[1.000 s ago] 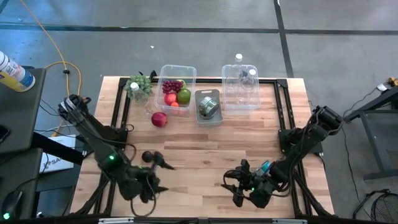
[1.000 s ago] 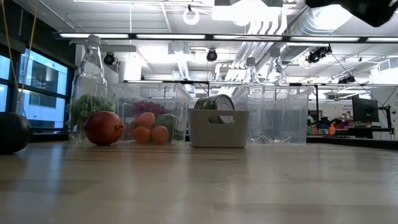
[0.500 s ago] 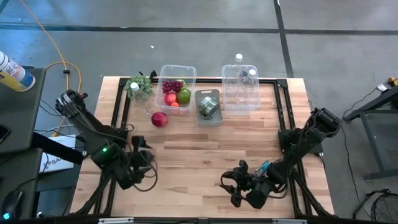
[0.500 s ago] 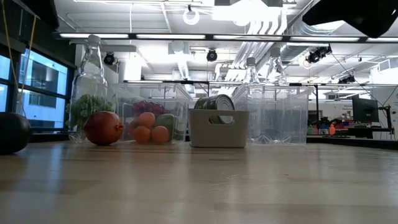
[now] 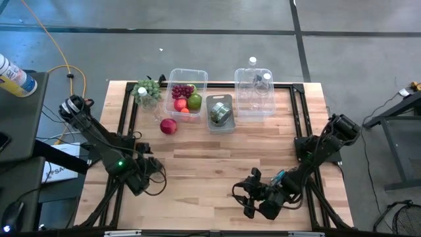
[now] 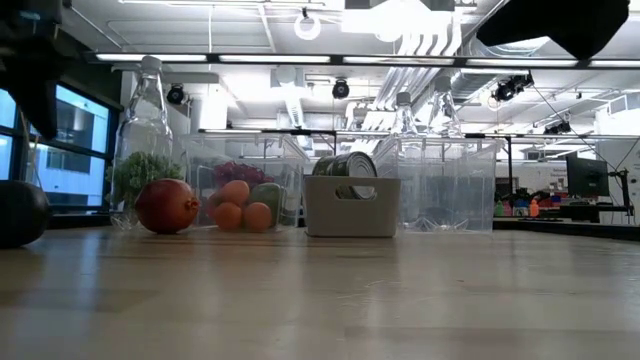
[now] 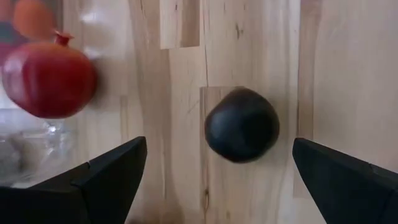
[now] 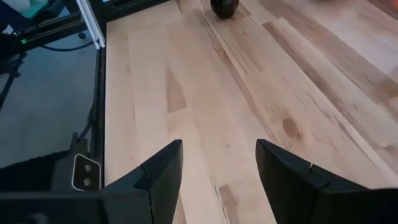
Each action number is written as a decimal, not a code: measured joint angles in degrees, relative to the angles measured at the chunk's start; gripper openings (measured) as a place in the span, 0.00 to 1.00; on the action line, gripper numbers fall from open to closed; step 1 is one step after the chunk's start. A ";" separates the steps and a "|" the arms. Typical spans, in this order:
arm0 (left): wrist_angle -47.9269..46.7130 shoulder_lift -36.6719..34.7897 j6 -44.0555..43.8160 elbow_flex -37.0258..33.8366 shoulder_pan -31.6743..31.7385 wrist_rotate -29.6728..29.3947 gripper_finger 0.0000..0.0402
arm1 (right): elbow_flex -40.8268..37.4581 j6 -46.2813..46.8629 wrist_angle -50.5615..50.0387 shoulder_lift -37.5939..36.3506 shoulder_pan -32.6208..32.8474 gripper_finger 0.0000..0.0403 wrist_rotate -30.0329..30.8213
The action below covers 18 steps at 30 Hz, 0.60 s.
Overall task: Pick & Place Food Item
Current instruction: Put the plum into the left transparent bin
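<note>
A dark round fruit (image 7: 241, 124) lies on the wooden table, also at the left edge of the low view (image 6: 15, 213). My left gripper (image 7: 219, 177) hangs over it, open and pointing steeply down, one finger to each side and clear of it. In the high view this gripper (image 5: 147, 172) covers the fruit. A red pomegranate (image 5: 168, 126) rests on the table farther back, beside the clear fruit bin (image 5: 186, 97). My right gripper (image 5: 247, 197) stands open near the table's front edge, nothing between its fingers (image 8: 217, 180).
At the back stand a bottle with greens (image 5: 146, 92), the clear bin of fruit, a small grey bin (image 5: 221, 113) holding a can, and a clear bin (image 5: 254, 92) with bottles. Bare wood lies between the two arms.
My left gripper has moved from the near edge toward the far edge and down, tipping to point steeply downward and rolling, so that it now hangs over the dark fruit. Its fingers stay open. The fruit has not moved.
</note>
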 joint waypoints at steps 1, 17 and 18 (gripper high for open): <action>1.08 -0.10 -0.09 -0.92 0.18 -0.03 0.97 | 0.00 0.02 0.00 0.00 -0.12 0.48 -0.13; 18.66 -0.22 6.28 -11.41 4.08 5.89 0.97 | 0.00 0.46 0.31 0.00 -1.25 0.48 -1.95; 19.81 -0.22 6.97 -12.16 4.97 6.95 0.97 | 0.00 0.46 0.35 0.00 -1.25 0.48 -1.95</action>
